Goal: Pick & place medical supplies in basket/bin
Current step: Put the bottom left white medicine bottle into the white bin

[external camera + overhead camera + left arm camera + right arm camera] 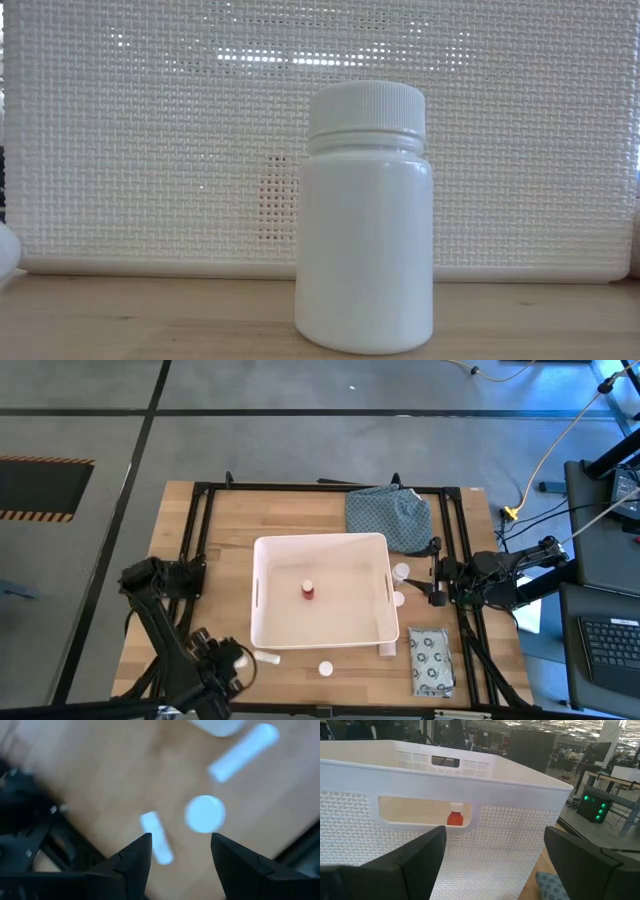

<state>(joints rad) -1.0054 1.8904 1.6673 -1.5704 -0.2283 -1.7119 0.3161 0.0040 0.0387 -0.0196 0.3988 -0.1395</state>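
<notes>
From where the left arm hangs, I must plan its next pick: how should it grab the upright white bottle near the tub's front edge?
Probably from straight above, fingers across the bottle body: it stands upright, round, clear of the tub. The open left gripper hangs nearby.

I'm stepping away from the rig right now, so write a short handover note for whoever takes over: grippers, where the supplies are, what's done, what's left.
Left gripper: open, empty, above the table's near edge by a short white tube and a white bottle.
Right gripper: open, empty, at the tub's right side next to two white bottles.
Done: only the red bottle is in the white tub.
Left: the four near-edge items, the two bottles on the right, another tube at the tub's near right corner, and the ring-print packet.
</notes>
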